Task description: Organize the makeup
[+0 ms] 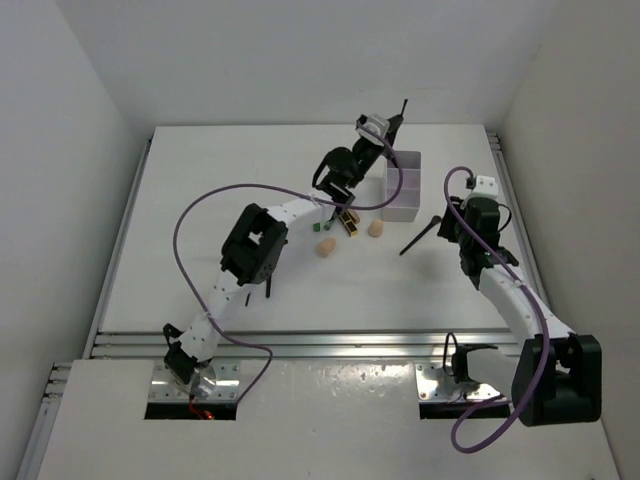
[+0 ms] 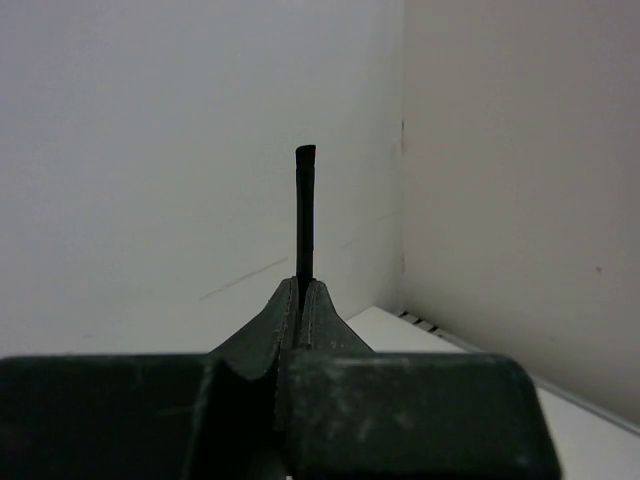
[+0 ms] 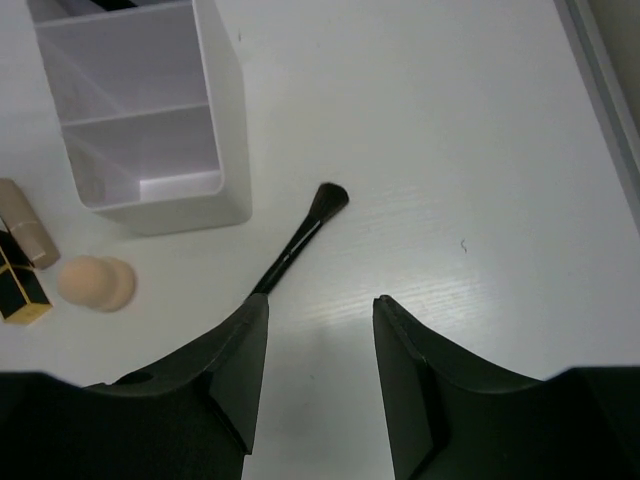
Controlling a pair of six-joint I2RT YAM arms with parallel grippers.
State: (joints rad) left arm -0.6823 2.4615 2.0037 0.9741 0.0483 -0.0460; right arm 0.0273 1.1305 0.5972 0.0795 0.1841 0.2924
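Note:
My left gripper (image 1: 391, 128) is shut on a thin black stick (image 2: 305, 215) and holds it upright above the far end of the white three-compartment box (image 1: 403, 185). My right gripper (image 3: 320, 305) is open and empty, low over the table. A black brush (image 3: 300, 235) lies just ahead of its left finger; in the top view the brush (image 1: 420, 236) lies right of the box. Two peach sponges (image 1: 325, 248) (image 1: 376, 229) lie left of the box. A tan tube (image 3: 25, 225) and a black-gold tube (image 3: 20, 290) lie beside the nearer sponge (image 3: 95, 283). A green tube (image 1: 316, 227) lies further left.
The box's near compartments (image 3: 150, 110) look empty in the right wrist view. White walls close in the table at the back and both sides. A purple cable loops over each arm. A metal rail runs along the table's right edge (image 3: 600, 90).

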